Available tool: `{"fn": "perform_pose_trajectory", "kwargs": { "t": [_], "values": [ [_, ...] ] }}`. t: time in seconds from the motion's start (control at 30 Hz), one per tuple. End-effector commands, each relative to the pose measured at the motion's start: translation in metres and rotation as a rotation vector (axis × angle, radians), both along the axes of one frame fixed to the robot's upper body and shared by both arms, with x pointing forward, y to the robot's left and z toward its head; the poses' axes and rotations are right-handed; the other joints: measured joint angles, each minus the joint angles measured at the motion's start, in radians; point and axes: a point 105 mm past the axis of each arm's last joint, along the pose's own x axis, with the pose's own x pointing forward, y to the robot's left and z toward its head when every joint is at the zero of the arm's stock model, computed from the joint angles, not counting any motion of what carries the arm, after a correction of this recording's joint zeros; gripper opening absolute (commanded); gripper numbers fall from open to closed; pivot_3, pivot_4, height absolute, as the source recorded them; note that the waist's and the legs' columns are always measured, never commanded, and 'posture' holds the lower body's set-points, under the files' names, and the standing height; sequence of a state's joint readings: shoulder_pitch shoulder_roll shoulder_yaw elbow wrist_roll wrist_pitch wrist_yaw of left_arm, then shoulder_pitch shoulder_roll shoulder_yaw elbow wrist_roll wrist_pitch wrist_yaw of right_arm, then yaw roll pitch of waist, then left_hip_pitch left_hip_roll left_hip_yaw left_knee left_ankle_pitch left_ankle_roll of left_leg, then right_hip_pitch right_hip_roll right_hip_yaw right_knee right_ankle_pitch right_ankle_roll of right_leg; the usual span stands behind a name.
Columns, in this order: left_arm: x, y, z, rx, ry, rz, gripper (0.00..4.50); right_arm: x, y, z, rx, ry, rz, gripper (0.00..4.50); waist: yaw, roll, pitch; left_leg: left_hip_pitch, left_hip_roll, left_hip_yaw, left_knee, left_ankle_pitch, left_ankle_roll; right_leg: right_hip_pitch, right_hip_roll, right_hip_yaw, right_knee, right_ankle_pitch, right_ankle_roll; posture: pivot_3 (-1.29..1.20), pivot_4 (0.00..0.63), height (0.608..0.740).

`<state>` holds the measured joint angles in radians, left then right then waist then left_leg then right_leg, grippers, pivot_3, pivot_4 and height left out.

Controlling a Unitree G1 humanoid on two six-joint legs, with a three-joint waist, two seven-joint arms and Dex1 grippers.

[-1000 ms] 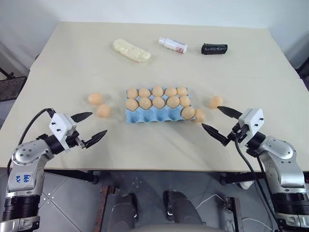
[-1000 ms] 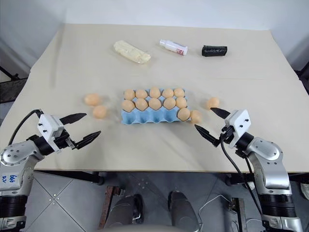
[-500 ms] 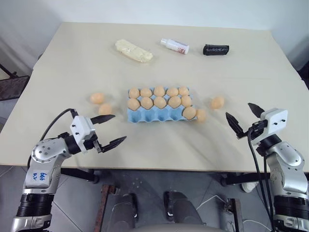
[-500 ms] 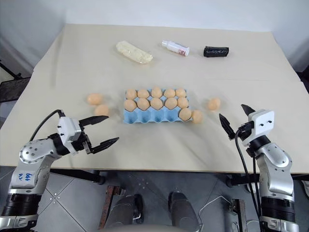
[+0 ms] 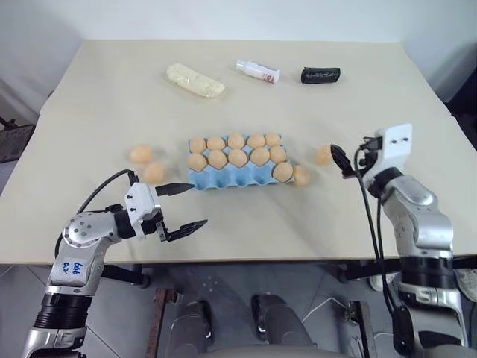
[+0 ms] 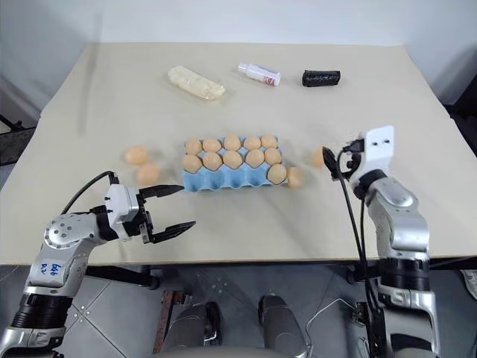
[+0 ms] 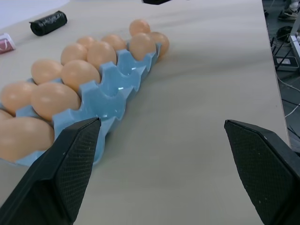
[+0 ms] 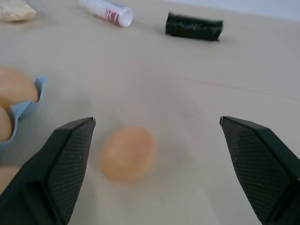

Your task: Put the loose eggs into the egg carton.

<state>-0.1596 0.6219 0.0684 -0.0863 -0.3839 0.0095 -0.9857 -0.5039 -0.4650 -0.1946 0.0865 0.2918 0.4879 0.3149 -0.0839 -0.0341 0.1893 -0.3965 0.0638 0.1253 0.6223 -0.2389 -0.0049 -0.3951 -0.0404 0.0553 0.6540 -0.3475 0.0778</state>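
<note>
- Head views: blue egg carton (image 5: 237, 173) mid-table (image 5: 112, 97), near row mostly empty. Loose eggs: two left (image 5: 140, 154), one touching the carton's right end (image 5: 301, 175), one by the right gripper (image 6: 337, 158).
- Left wrist: left gripper (image 7: 161, 164) fingers spread, empty, near the carton's front edge.
- Right wrist: fingers wide, empty; egg (image 8: 128, 153) ahead, off-centre. Centre it before closing, squeeze gently.
- White bottle (image 8: 107, 11): red label, probably printed, unreadable.

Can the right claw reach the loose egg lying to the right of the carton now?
Probably yes: the right claw is open, the loose egg lies on bare table before it.
</note>
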Motion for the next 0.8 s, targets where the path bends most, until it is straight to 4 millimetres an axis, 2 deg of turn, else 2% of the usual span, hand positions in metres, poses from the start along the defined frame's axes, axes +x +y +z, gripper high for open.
{"fn": "perform_pose_trajectory", "kwargs": {
  "t": [0.03,0.23,0.37,0.47,0.53,0.6,0.67,0.8],
  "values": [
    [-0.004,-0.001,0.009,-0.004,-0.058,0.011,4.50,0.013,0.005,-0.002,-0.003,0.037,-0.006,4.47,0.001,0.000,0.000,0.000,0.000,0.000,0.000,0.000,0.000,0.000,0.000,0.000,-0.001,0.000,0.000,0.00,0.150,0.740],
    [-0.011,0.005,0.009,-0.007,-0.062,0.052,4.50,0.036,0.008,-0.021,-0.051,0.113,-0.050,4.47,0.000,0.000,0.000,-0.006,0.000,0.000,0.000,-0.001,0.001,-0.004,0.000,-0.001,-0.002,0.000,0.000,0.00,0.150,0.740],
    [-0.012,0.005,0.010,-0.008,-0.067,0.063,4.50,0.042,0.011,-0.022,-0.044,0.112,-0.052,3.60,0.000,0.000,0.000,-0.007,0.000,0.000,0.001,-0.001,0.001,-0.006,0.000,-0.001,-0.001,0.000,0.000,0.00,0.150,0.740],
    [-0.012,0.006,0.010,-0.007,-0.070,0.068,4.50,0.042,0.017,-0.019,-0.039,0.100,-0.005,2.56,0.000,0.000,0.000,-0.007,0.000,0.000,0.002,-0.001,0.001,-0.006,0.000,0.000,0.000,0.000,0.000,0.00,0.150,0.740],
    [-0.011,0.008,0.010,-0.006,-0.074,0.078,4.50,0.040,0.024,-0.009,-0.028,0.063,0.050,1.90,-0.003,0.000,0.000,-0.007,0.000,0.000,0.002,-0.001,0.001,-0.006,0.000,0.000,0.000,0.000,0.000,0.00,0.150,0.740],
    [-0.010,0.010,0.009,-0.005,-0.076,0.092,4.50,0.036,0.037,0.003,-0.018,0.025,0.138,1.84,-0.004,0.000,0.000,-0.007,0.000,0.001,0.002,-0.001,0.001,-0.006,0.001,0.000,0.000,0.000,0.000,0.00,0.150,0.740],
    [-0.008,0.015,0.009,-0.009,-0.077,0.116,4.50,0.027,0.059,0.013,-0.029,-0.005,0.266,1.84,-0.003,0.001,0.000,-0.007,0.001,0.001,0.002,-0.001,0.001,-0.007,0.001,0.000,0.001,0.000,0.000,0.00,0.150,0.740],
    [-0.005,0.026,0.006,-0.018,-0.068,0.171,4.50,0.002,0.106,0.016,-0.082,0.009,0.502,1.84,-0.002,0.001,0.000,-0.007,0.002,0.000,0.002,-0.001,0.000,-0.007,0.002,0.000,0.001,0.000,0.000,0.00,0.150,0.740]
  ]
}}
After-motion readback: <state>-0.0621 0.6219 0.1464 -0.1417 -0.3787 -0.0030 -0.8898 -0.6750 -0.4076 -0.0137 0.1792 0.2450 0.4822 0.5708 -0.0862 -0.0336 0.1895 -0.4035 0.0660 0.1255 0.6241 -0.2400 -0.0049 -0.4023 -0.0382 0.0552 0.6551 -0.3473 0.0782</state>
